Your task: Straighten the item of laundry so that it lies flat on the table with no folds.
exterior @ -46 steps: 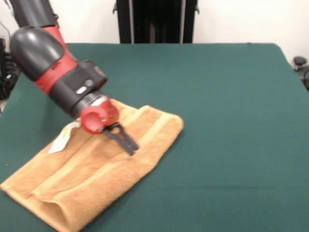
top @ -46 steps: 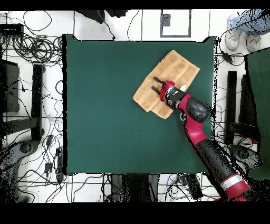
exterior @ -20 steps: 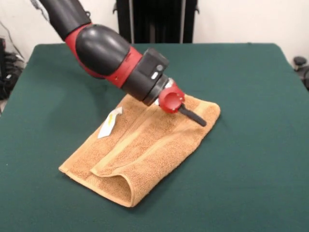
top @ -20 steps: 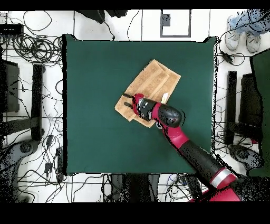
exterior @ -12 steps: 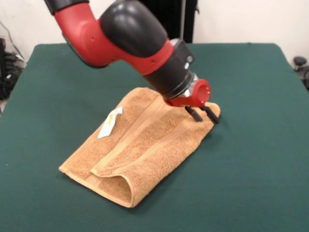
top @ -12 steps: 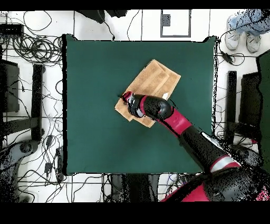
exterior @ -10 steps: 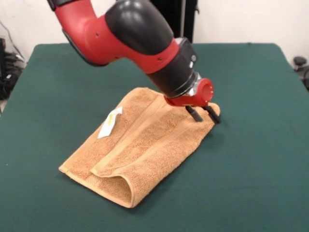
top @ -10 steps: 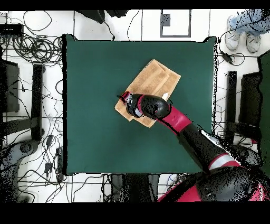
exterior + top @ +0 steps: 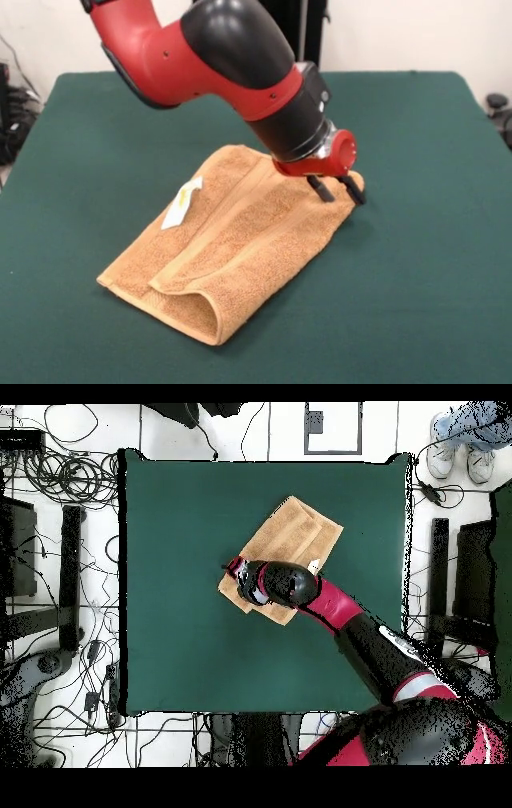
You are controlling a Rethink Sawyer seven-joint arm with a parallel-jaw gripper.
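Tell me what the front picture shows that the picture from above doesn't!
Only the front view shows the towel's doubled-over layer gaping at its near end, its white tag, and the tool's two dark fingers spread apart at the towel's corner.

Only the overhead view shows the whole green table, the cables on the floor, and a person's shoes.

Both show the red arm reaching over the folded towel.

Robotics lab setting. A table (image 9: 180, 584) covered in green cloth stands on a white tiled floor (image 9: 290, 429) with loose cables (image 9: 60, 479) strewn all around it and black equipment stands (image 9: 70, 564) on either side. A person's shoes (image 9: 440, 456) show at one corner.
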